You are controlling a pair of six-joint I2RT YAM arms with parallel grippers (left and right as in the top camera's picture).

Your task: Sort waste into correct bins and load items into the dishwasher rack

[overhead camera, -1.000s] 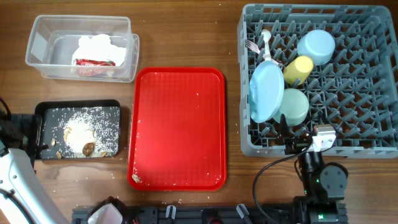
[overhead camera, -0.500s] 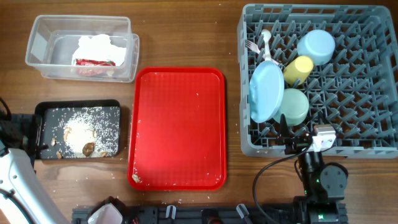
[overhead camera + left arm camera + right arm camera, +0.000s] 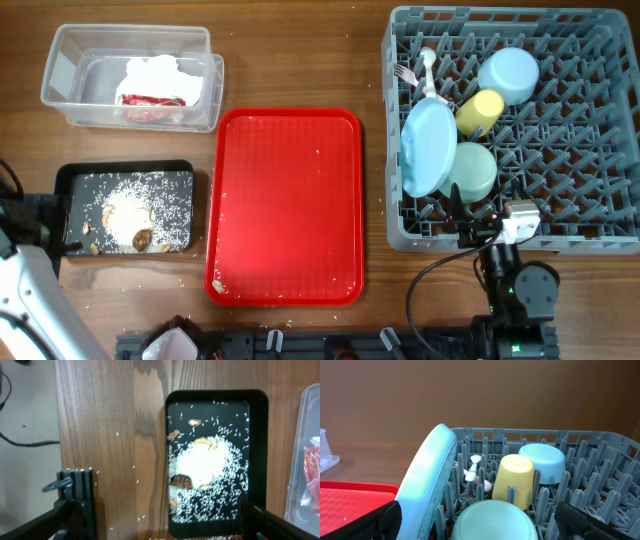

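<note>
Judging job done: plate [image 3: 428,148], bowls [image 3: 508,75], cup [image 3: 481,112], cutlery [image 3: 420,68] in rack [image 3: 590,170]; napkin [image 3: 160,72], wrapper [image 3: 150,103] in tub [image 3: 60,72]; crumbs [image 3: 135,210] in black tray [image 3: 125,167]; our left hand [image 3: 160,522], right hand [image 3: 480,525] wide, empty.

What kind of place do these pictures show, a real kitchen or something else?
Probably a robot test bench staged as a canteen clearing station, not a real kitchen: a wooden table carries a grey dishwasher rack and a red serving tray, with a cabled robot arm mounted at its edge.
</note>
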